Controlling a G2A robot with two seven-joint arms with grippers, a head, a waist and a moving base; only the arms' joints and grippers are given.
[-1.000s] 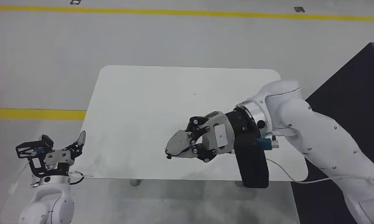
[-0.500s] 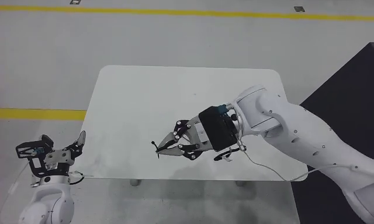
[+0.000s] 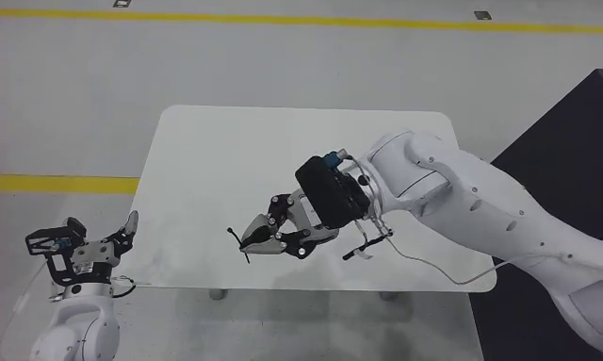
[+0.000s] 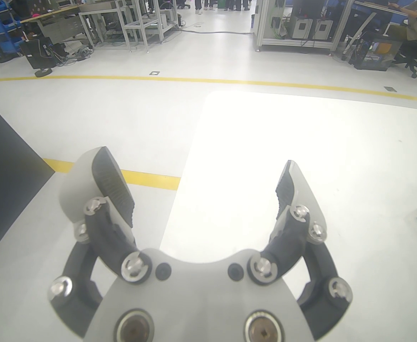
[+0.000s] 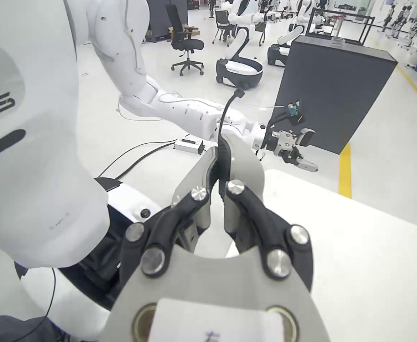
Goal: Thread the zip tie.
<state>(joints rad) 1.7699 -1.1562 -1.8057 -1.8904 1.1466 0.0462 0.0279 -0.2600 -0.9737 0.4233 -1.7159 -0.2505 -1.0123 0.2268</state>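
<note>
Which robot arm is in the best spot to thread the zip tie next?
Probably the right: the right gripper is shut on the zip tie above the table. The left gripper is open and empty, out by the table's edge.

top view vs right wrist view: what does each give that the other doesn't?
Top view: the right gripper hangs over the table near its front edge; the left gripper sits off the table's near left corner. Right wrist view: the zip tie is pinched between the jaws, its head end sticking out past them. Both: right gripper shut on the zip tie, left gripper apart from it.
</note>
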